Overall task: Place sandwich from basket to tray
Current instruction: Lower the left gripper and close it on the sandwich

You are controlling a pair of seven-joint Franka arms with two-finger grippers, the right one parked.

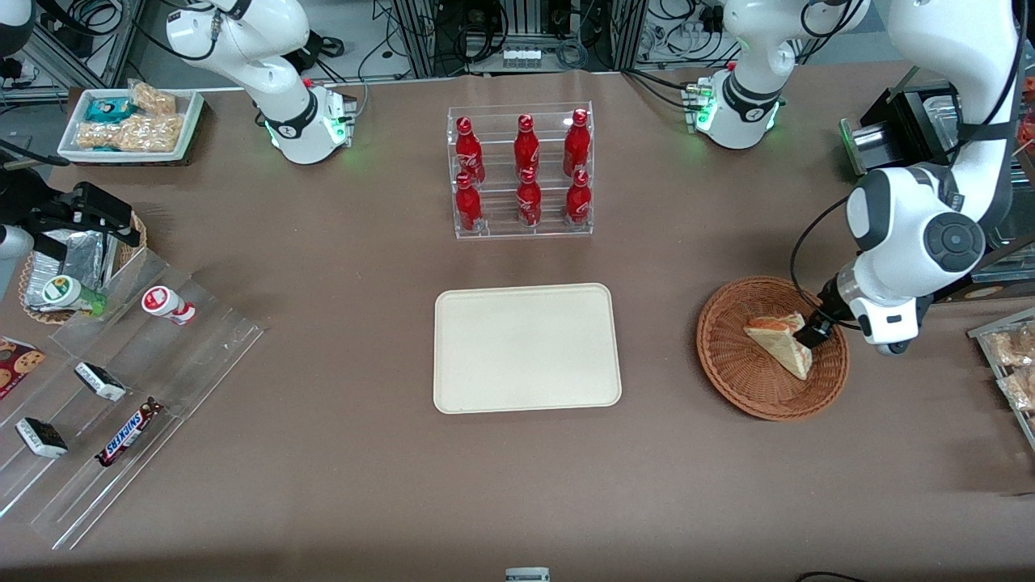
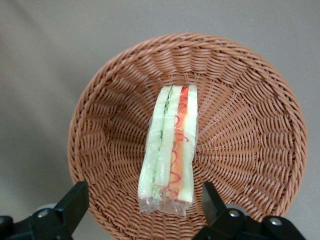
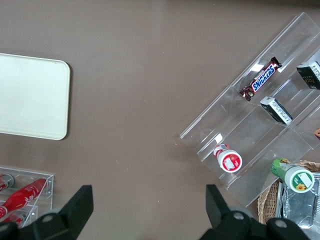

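Observation:
The sandwich (image 1: 781, 342), a wrapped triangular wedge of white bread with orange-red and green filling, lies in the round reddish-brown wicker basket (image 1: 732, 380). My left gripper (image 1: 811, 335) is open and hangs well above the sandwich and the basket. In the left wrist view the sandwich (image 2: 170, 148) lies between my two black fingers (image 2: 72, 205), which stand wide apart over the basket (image 2: 250, 130) without touching the sandwich. The cream rectangular tray (image 1: 527, 347) lies bare at the table's middle; it also shows in the right wrist view (image 3: 30, 95).
A clear rack of red bottles (image 1: 521, 171) stands farther from the front camera than the tray. A stepped acrylic rack with snacks (image 1: 113, 396), a small wicker basket of foil packets (image 1: 65, 267) and a white snack tray (image 1: 133, 121) lie toward the parked arm's end.

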